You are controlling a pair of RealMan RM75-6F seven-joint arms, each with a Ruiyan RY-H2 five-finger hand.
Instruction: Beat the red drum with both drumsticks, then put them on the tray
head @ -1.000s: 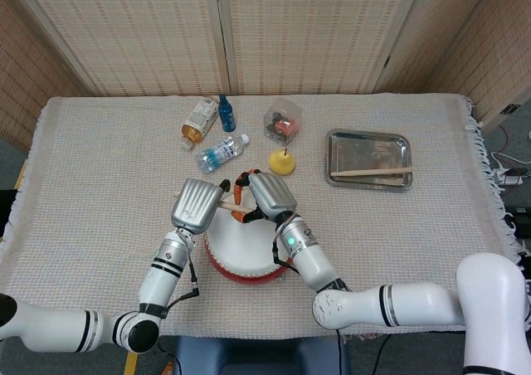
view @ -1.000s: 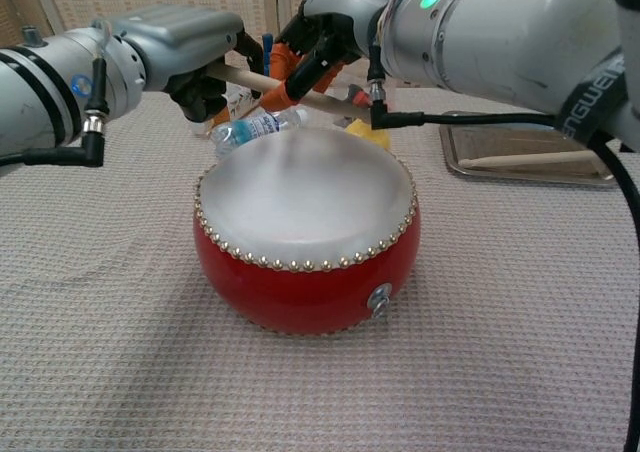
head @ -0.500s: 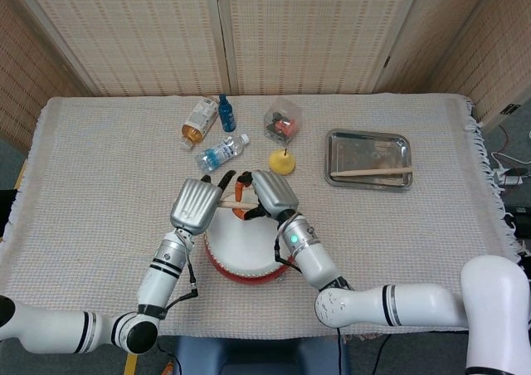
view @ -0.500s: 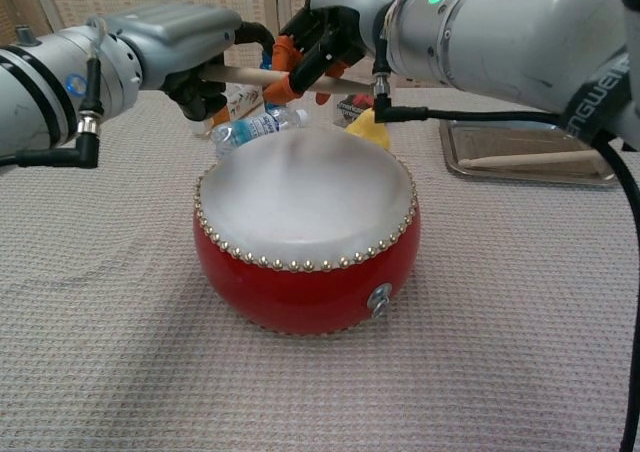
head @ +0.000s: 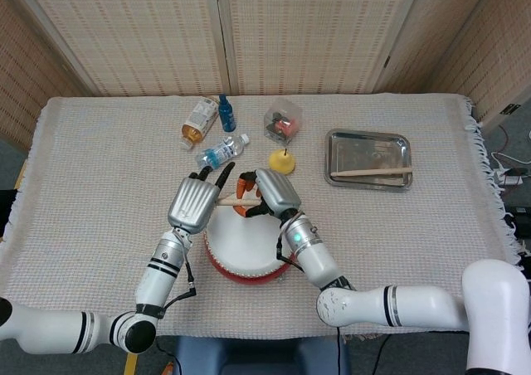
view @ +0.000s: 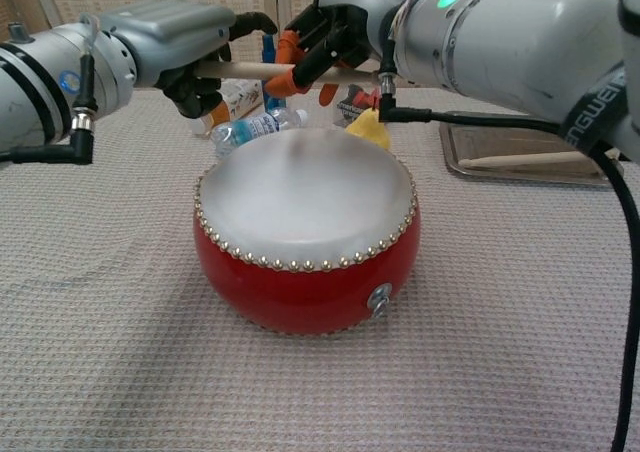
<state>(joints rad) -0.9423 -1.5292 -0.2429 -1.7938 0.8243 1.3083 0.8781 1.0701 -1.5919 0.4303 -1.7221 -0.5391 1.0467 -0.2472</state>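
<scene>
Your two hands are up over the far rim of the red drum and they have risen over the last second: the drumstick that sloped down toward the skin now lies nearly level, clear of the drumhead. Your left hand is opening its fingers off the near end of that stick. Your right hand, with its orange-tipped fingers, is closed round the same stick farther along, so only the right hand now grips the stick. From above, the stick bridges the left hand and the right hand just over the drum's back edge.

That looks like a hand-over, or a lift away from the drum, rather than another beat. The second drumstick already lies in the steel tray, well off to your right on the bench; the chest view shows it there too. So half the putting-away seems done. The left hand is already letting go: the right one is nearer the tray and keeps the stick.
</scene>
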